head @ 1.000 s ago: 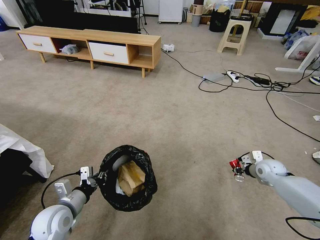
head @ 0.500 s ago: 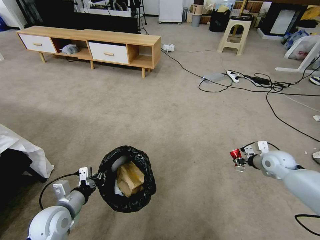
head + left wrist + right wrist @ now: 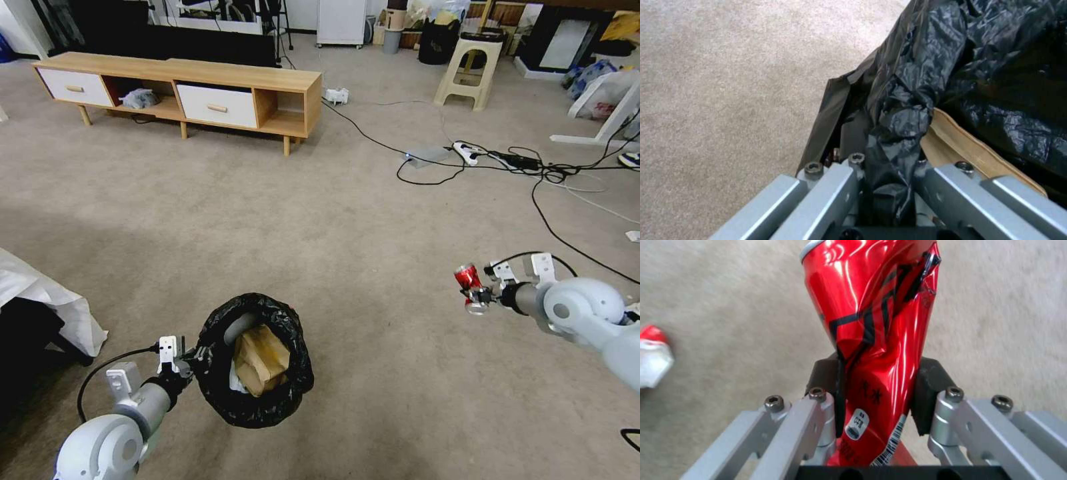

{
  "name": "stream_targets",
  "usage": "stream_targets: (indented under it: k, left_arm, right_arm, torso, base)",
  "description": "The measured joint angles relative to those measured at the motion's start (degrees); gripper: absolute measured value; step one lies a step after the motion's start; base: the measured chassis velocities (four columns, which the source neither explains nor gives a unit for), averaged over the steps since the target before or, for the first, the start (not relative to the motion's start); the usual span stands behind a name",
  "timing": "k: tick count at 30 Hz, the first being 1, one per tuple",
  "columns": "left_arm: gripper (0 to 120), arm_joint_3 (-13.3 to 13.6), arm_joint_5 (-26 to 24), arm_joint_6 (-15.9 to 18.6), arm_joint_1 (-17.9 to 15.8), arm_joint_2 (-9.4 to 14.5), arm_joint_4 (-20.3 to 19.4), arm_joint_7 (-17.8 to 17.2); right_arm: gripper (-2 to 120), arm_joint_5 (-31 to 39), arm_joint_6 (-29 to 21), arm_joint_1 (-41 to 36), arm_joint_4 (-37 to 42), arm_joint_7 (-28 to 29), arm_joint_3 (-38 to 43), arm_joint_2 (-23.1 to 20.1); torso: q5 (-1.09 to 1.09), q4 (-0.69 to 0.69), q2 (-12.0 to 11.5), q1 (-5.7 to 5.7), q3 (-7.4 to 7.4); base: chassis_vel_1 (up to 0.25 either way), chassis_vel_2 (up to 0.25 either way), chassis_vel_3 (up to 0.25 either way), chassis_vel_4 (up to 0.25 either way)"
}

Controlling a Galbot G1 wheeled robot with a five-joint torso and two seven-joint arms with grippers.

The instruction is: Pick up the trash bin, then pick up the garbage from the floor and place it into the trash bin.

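Note:
My left gripper (image 3: 189,357) is shut on the rim of the trash bin (image 3: 267,407), a small round bin lined with crinkled black plastic (image 3: 925,83), held above the carpet at the lower left. A crumpled brown paper box (image 3: 261,358) lies inside it, its edge (image 3: 960,150) beside my fingers. To the right, my right gripper (image 3: 475,298) is shut on a crushed red can (image 3: 467,275), pinched at its waist (image 3: 880,340) and raised off the floor. A red-white snack wrapper (image 3: 652,356) lies on the carpet below.
A low wooden cabinet (image 3: 180,90) stands at the back left. Black cables and a power strip (image 3: 467,155) trail over the carpet at the back right, near a beige stool (image 3: 472,67). A white cloth (image 3: 40,297) hangs at the left edge. Open carpet lies between my arms.
My right arm has risen and swung outward, carrying the red can higher in the view. The left arm and the bin have barely shifted.

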Motion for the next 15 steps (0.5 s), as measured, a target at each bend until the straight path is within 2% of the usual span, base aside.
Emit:
stream_targets:
  k: [7, 15]
  left_arm:
    - [1, 0.2, 0.6, -0.1, 0.2, -0.2, -0.3, 0.4]
    - [1, 0.5, 1.0, -0.1, 0.3, -0.4, -0.7, 0.5]
  right_arm:
    - [26, 0.6, 1.3, 0.0, 6.1, -0.8, 1.8, -1.2]
    - [26, -2.9, 7.2, 0.5, 10.4, -4.7, 1.1, -0.7]
  torso:
    - [0.0, -0.01, 0.0, 0.0, 0.0]
    - [0.0, -0.01, 0.0, 0.0, 0.0]
  base:
    - [0.0, 0.0, 0.0, 0.0]
    - [0.0, 0.0, 0.0, 0.0]
